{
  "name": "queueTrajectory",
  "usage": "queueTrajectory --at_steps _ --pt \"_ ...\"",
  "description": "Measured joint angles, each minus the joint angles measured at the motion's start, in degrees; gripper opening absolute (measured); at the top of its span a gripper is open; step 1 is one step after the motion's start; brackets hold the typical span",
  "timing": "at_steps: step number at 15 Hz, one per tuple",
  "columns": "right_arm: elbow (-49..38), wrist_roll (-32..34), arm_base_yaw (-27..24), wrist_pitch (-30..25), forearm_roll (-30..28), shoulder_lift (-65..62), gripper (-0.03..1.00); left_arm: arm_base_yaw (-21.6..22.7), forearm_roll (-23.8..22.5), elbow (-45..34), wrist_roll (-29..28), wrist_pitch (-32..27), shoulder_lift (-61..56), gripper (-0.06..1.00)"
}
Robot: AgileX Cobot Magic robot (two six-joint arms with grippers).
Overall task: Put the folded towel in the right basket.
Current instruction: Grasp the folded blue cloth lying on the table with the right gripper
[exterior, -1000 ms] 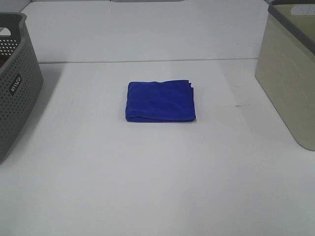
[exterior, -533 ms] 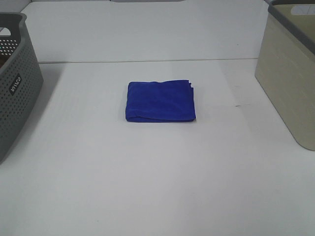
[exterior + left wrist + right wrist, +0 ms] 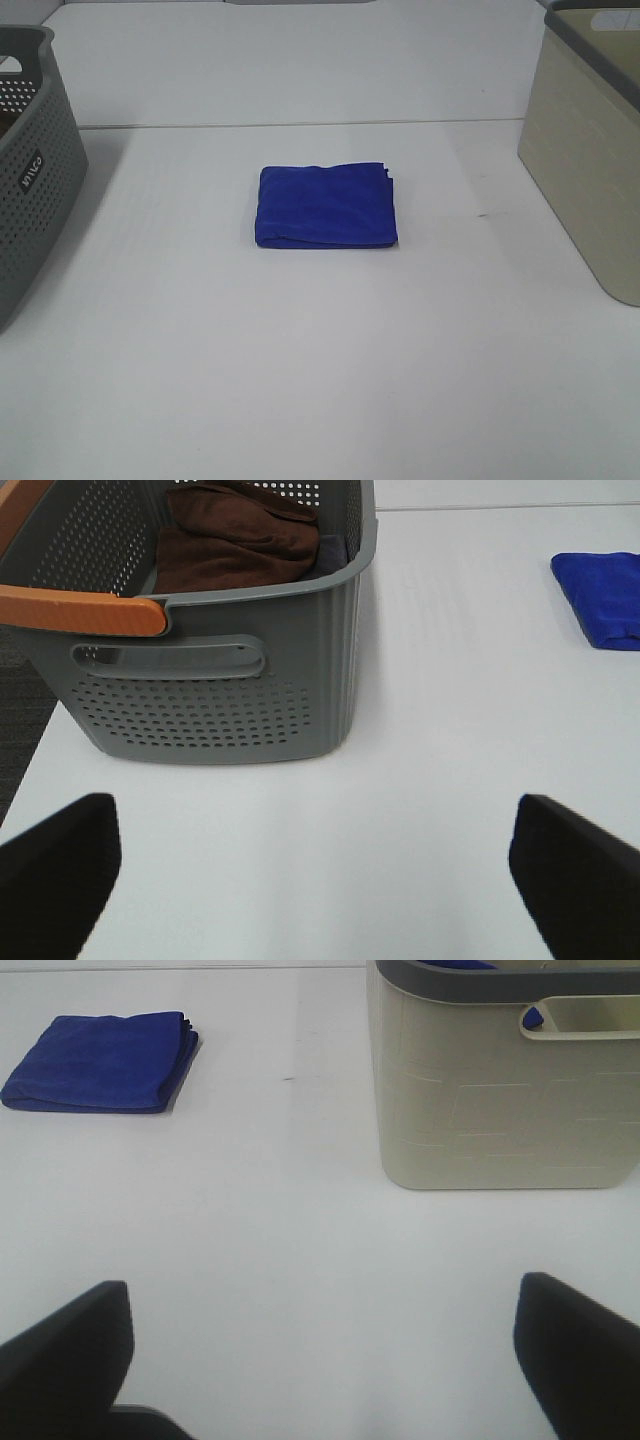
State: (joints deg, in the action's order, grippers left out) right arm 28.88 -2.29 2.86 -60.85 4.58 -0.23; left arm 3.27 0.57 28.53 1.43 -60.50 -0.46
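Exterior high view is showing you the white bench (image 3: 320,400) carrying a basket at each side. The beige right basket (image 3: 585,170) is standing tall-walled at the bench's right edge, and the right wrist view is showing something blue inside it, by the handle slot. The grey left basket (image 3: 30,190) is sitting at the opposite edge, holding a brown cloth (image 3: 235,535). The folded towel (image 3: 325,206) is lying flat mid-bench, well apart from both baskets, with nothing touching it. The right claw (image 3: 320,1355) and the left claw (image 3: 320,870) are both hanging spread wide, gripping nothing.

You are risking most at the pinch. If you are catching only the top layer, the towel is likely coming unfolded as it lifts. A shallow, sliding approach is liable to be pushing it along the smooth bench instead of gathering it. If you are carrying it too low, a trailing edge is likely snagging on the right basket's high rim and draping outside.
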Motion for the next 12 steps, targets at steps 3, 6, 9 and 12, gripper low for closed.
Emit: queueTrajectory --at_steps 3,6,9,12 --pt "0.00 0.00 0.00 0.00 -0.06 0.00 0.99 0.00 0.00 0.00 0.00 0.00 0.00 0.98" --pt "0.00 0.00 0.00 0.00 -0.06 0.00 0.99 0.00 0.00 0.00 0.00 0.00 0.00 0.98" --pt "0.00 0.00 0.00 0.00 -0.06 0.00 0.99 0.00 0.00 0.00 0.00 0.00 0.00 0.98" --pt "0.00 0.00 0.00 0.00 -0.17 0.00 0.99 0.00 0.00 0.00 0.00 0.00 0.00 0.98"
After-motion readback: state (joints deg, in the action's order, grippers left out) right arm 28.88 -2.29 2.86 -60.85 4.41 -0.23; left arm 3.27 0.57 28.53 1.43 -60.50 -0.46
